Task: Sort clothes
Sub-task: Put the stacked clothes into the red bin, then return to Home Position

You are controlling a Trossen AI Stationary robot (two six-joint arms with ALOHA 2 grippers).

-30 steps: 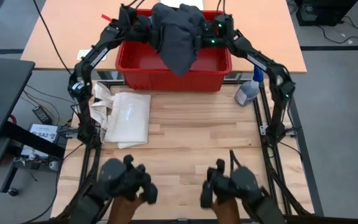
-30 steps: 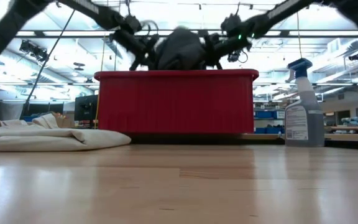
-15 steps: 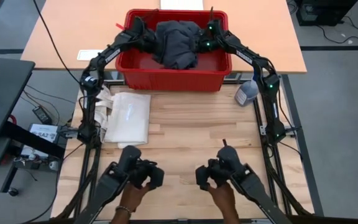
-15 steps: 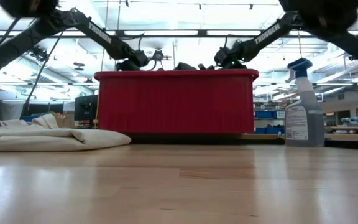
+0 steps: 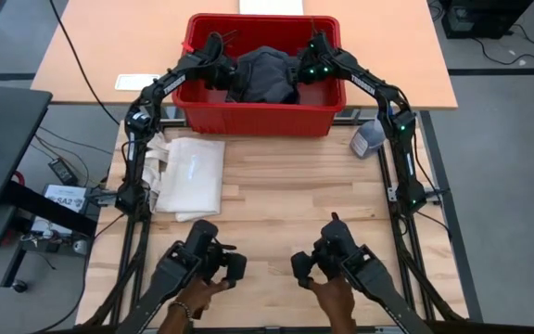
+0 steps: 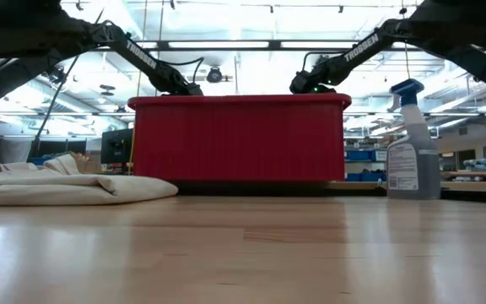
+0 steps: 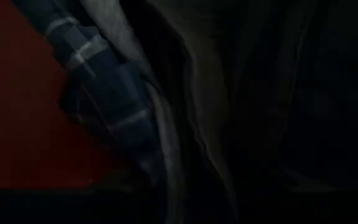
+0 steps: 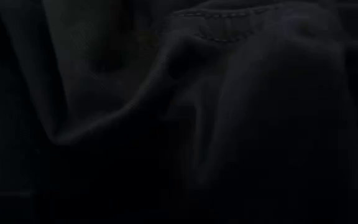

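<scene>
Red bin point(image 5: 262, 119) sits at the far edge of the wooden table point(image 5: 286, 223), dark grey cloth point(image 5: 265, 74) bunched inside it, roughly centred. Both arms reach into the bin from either side. Left gripper point(image 5: 222, 67) is down at the cloth's left edge, right gripper point(image 5: 302, 67) at its right edge, both touching or just beside the fabric. Jaws on both are buried in the cloth or hidden by the arm links, so cannot tell how wide they stand or whether they grip anything.

Left wrist view: blue-and-white plaid cloth point(image 7: 101, 93) lies against the red bin floor point(image 7: 17, 124), with grey fabric point(image 7: 216, 112) folded right beside it and overlapping its edge. Right wrist view: only dark fabric point(image 8: 229, 124) filling the frame, a stitched seam near one edge.

Low view: bin wall point(image 6: 239, 139) hides the clothes completely; both arms dip behind the rim.

White tote bag point(image 5: 185, 174) lies flat on the table's left side, near the front-left corner of the bin, handles toward the table edge. Spray bottle point(image 5: 371, 137) stands at the right, just beside the bin's front-right corner. A person's hands point(image 5: 327, 288) hold two control handles at the near edge of the table.
</scene>
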